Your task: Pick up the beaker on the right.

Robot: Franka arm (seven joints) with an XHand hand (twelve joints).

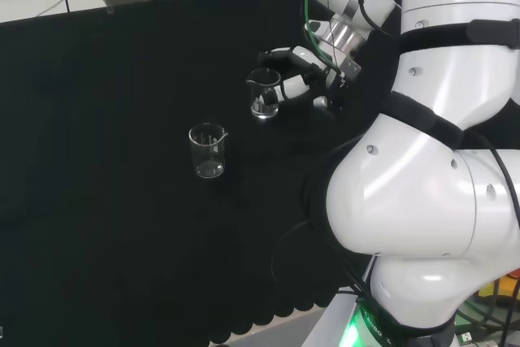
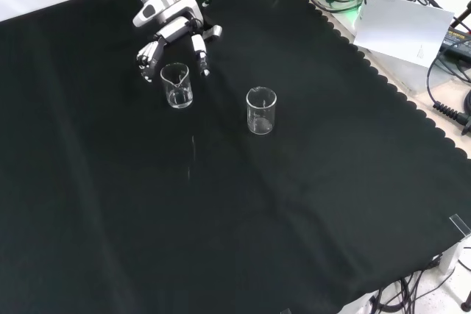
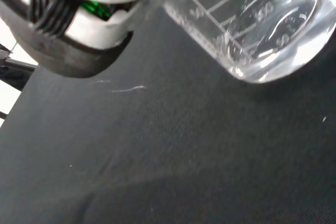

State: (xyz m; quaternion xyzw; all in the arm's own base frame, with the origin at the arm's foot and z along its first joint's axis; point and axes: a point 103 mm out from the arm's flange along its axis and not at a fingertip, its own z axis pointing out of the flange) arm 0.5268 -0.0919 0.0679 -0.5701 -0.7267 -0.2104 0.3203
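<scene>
Two clear glass beakers stand upright on the black cloth. One beaker (image 1: 264, 93) (image 2: 176, 84) stands right in front of the hand (image 1: 302, 77) (image 2: 175, 36). The hand's fingers (image 2: 199, 52) are spread and reach down on both sides of this beaker's rim; none is closed round the glass. In the wrist view the same beaker (image 3: 262, 35) is close, its base and printed scale showing, with a blurred part of the hand (image 3: 79, 19) beside it. The second beaker (image 1: 209, 152) (image 2: 261, 111) stands apart, nearer the middle of the cloth.
The arm's white links (image 1: 422, 160) take up the right of the head view. The cloth's scalloped edge (image 2: 383, 82) runs along the right of the front view, with cables and a white sheet (image 2: 408, 31) beyond it. Open cloth lies around both beakers.
</scene>
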